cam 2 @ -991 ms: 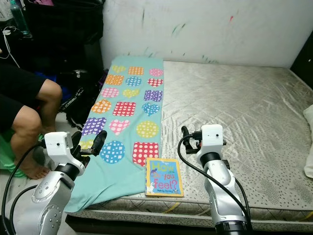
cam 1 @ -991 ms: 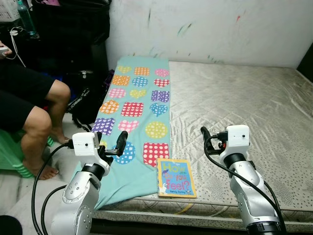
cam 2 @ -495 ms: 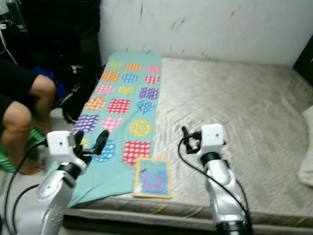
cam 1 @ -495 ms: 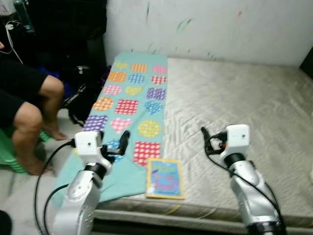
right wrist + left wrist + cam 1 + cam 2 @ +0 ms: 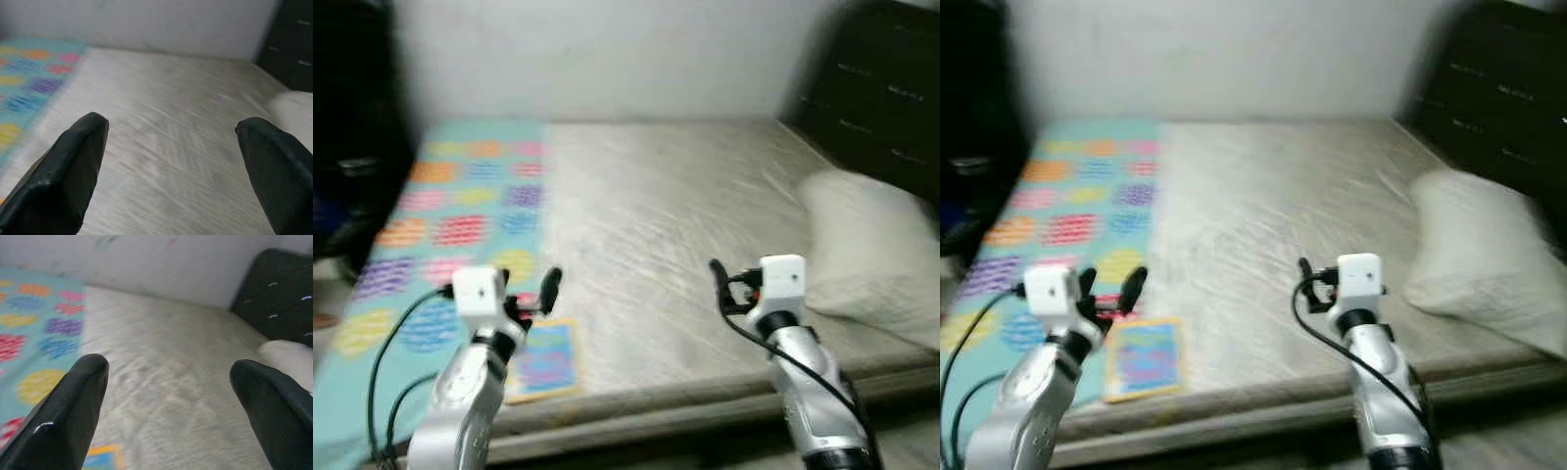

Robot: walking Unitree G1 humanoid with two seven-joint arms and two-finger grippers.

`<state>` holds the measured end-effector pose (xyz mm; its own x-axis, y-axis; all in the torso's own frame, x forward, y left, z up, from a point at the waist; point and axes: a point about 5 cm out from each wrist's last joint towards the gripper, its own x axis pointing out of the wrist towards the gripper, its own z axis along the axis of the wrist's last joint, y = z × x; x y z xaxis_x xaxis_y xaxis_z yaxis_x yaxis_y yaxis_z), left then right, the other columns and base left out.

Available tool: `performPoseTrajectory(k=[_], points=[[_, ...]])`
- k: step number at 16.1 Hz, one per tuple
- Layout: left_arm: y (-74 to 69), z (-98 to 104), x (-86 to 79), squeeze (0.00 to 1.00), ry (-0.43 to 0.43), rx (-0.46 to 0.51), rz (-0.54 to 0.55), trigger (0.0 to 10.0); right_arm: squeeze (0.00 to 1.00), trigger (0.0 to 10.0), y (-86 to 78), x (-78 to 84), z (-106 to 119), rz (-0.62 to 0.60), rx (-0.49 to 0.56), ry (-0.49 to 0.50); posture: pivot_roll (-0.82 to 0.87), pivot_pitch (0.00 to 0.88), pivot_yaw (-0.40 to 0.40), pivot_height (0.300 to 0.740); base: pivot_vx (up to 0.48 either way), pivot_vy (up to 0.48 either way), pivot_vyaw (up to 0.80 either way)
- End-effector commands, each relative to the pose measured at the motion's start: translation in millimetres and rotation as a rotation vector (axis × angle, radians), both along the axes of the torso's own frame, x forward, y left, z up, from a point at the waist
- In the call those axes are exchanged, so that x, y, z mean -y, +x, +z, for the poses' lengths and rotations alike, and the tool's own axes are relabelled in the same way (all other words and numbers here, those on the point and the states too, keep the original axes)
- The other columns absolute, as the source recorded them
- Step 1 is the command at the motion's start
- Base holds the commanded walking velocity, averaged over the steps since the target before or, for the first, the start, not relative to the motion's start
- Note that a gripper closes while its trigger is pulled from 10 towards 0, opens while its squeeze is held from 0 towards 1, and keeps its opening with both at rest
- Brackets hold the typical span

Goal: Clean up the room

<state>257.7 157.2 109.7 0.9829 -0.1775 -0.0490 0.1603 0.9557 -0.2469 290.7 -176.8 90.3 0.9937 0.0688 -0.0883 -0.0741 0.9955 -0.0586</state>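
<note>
The left gripper (image 5: 168,396) hangs in the air above the near edge of the mattress (image 5: 656,235), its two black fingers (image 5: 68,411) spread wide with nothing between them. The right gripper (image 5: 171,166) hangs the same way further along the near edge, fingers (image 5: 63,171) also wide apart and empty. Both are raised at about the same height, well apart from each other, with bare quilted mattress between and ahead of them.

The picture book (image 5: 543,360) lies flat just beside and below the left gripper, at the near edge of the bed. Its long axis runs from the near edge toward the wall, tilted slightly; the cover is too blurred to read. It sits where the teal blanket with coloured hearts and squares (image 5: 440,225) meets the bare mattress.

The blanket runs as a long strip along the robot's left side of the bed, up to the white wall (image 5: 607,59). On the right, a pale pillow (image 5: 867,255) rests near a dark headboard (image 5: 881,88).

The head views are smeared by motion. The left wrist view shows a corner of the book (image 5: 102,455) and an edge of the pillow; the right wrist view shows open mattress between blanket and pillow
</note>
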Motion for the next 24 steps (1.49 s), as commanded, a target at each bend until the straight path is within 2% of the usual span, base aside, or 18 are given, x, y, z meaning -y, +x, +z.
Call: performPoseTrajectory(k=[1, 9, 11, 17, 19, 24], points=[[-1.1, -0.3, 1.3, 0.0, 0.002, -0.003, -0.008, 10.0, 0.0, 10.0, 3.8, -1.5, 6.0, 0.0, 0.02, 0.001, -0.1, 0.0, -0.022, 0.74, 0.0, -0.274, 0.0], [-0.5, -0.3, -1.4, 0.0, -0.007, -0.001, 0.028, 10.0, 0.0, 10.0, 4.0, -3.7, 6.6, 0.022, 0.025, 0.001, -0.1, 0.0, -0.025, 0.74, 0.0, 0.0, 0.0], [-0.1, 0.3, -1.1, 0.0, -0.002, 0.007, 0.029, 10.0, 0.0, 10.0, 4.0, -6.3, 8.0, 0.044, 0.038, -0.032, -0.1, 0.0, -0.027, 0.74, 0.0, 0.0, 0.0], [0.7, 0.4, -2.0, 0.0, 0.005, 0.012, 0.04, 10.0, 0.0, 10.0, 4.2, -8.1, 8.8, 0.061, 0.046, -0.039, -0.1, 0.0, -0.027, 0.74, 0.0, 0.0, 0.19], [0.8, 0.4, -1.6, 0.0, 0.007, 0.011, 0.035, 10.0, 0.0, 10.0, 4.1, -8.0, 8.7, 0.06, 0.046, -0.041, -0.1, 0.0, -0.027, 0.74, 0.0, 0.0, 0.79], [1.6, -0.3, -1.4, 0.0, 0.009, 0.009, 0.029, 10.0, 0.0, 10.0, 4.0, -7.1, 7.6, 0.058, 0.044, -0.042, -0.1, 0.0, -0.024, 0.74, 0.0, -0.119, 0.0]])
